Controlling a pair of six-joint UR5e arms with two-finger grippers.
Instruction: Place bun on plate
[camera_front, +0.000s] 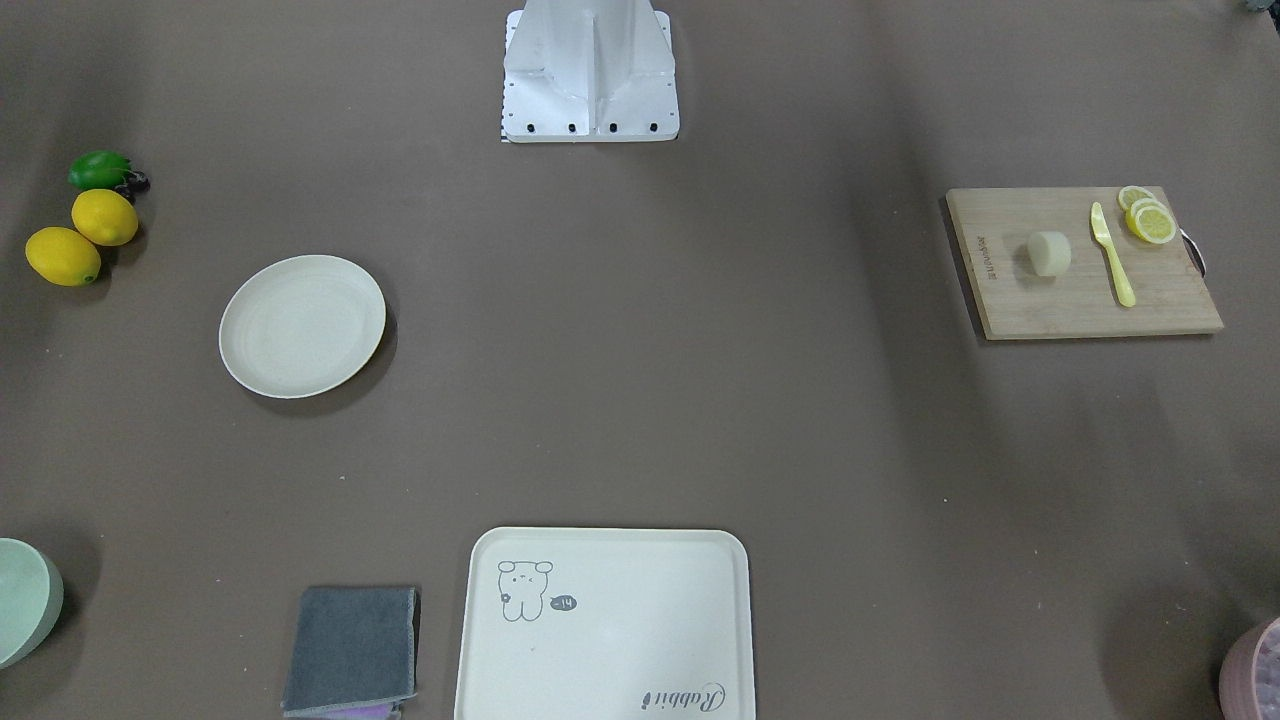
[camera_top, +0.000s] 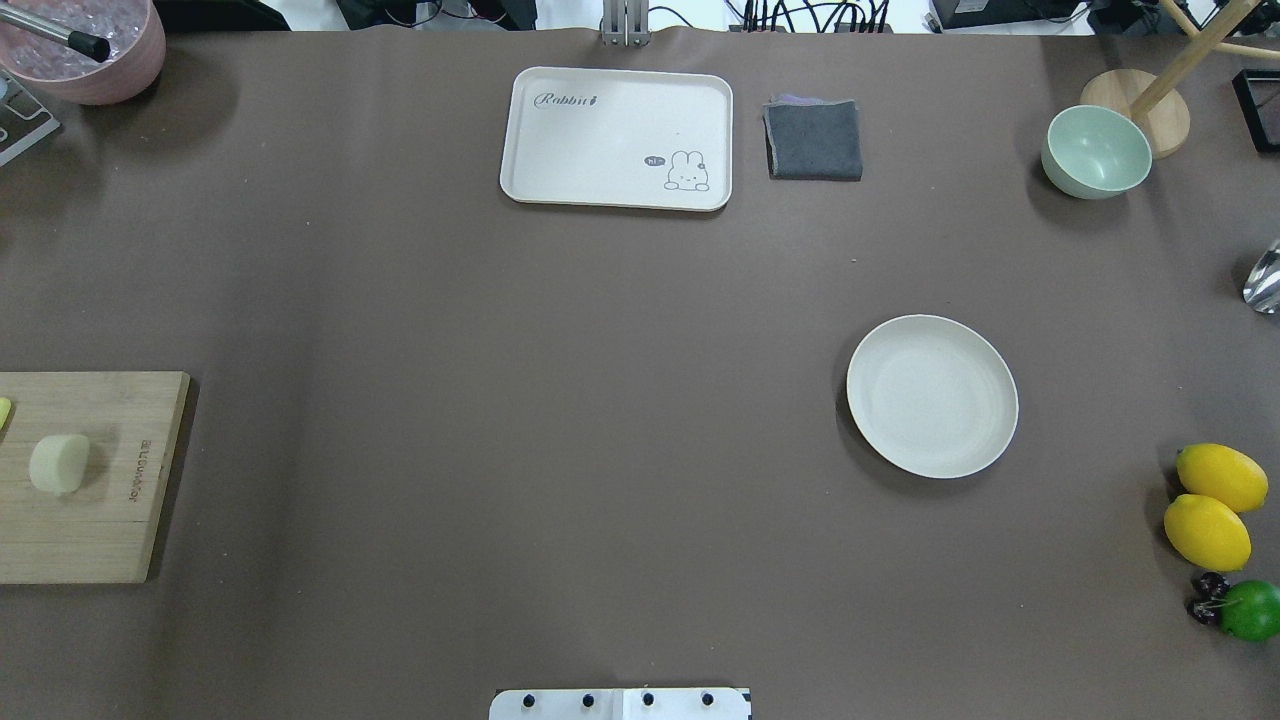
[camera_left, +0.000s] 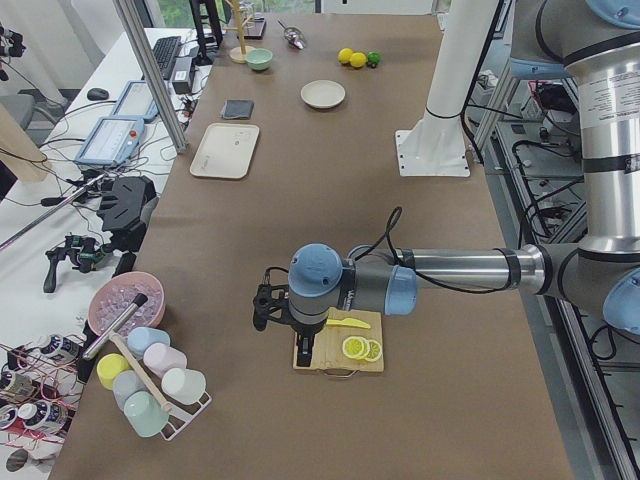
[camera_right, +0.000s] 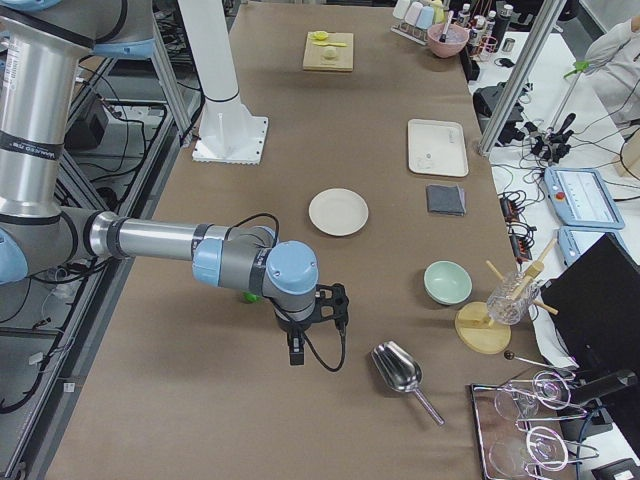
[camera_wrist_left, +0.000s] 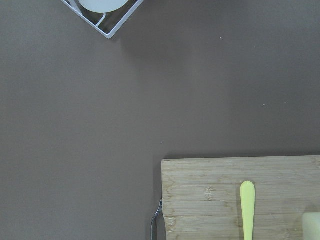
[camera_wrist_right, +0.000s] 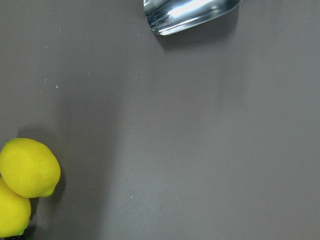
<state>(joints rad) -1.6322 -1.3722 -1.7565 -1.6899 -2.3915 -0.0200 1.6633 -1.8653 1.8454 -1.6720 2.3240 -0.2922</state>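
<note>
A wide brown-covered table (camera_top: 600, 400) carries everything, with benches of cables and gear beyond its far edge. The small, pale cream, rounded bun (camera_top: 59, 464) sits on a light wooden cutting board (camera_front: 1050, 300) at the robot's left end, beside a yellow plastic knife (camera_front: 1112, 255) and a fan of lemon slices (camera_front: 1148, 218), laid out as if for food prep. The round, cream-white shallow plate (camera_top: 932, 396) lies flat and bare on the right half, well apart from the board, so the bun has a long way to travel.

The left claw (camera_left: 304, 334) hangs over the outer end of the board, probably ready to go for the bun. The right claw (camera_right: 338, 305) hovers near the two whole yellow lemons (camera_top: 1220, 478). Both appear only from the side, so I cannot tell how far either is parted; neither shows anything in its hold.

The rectangular cream tray with a drawing (camera_top: 600, 140) is bare, the pale green bowl (camera_top: 1095, 150) looks empty, and the pink bowl (camera_top: 90, 50) holds clear ice-like pieces.
</note>
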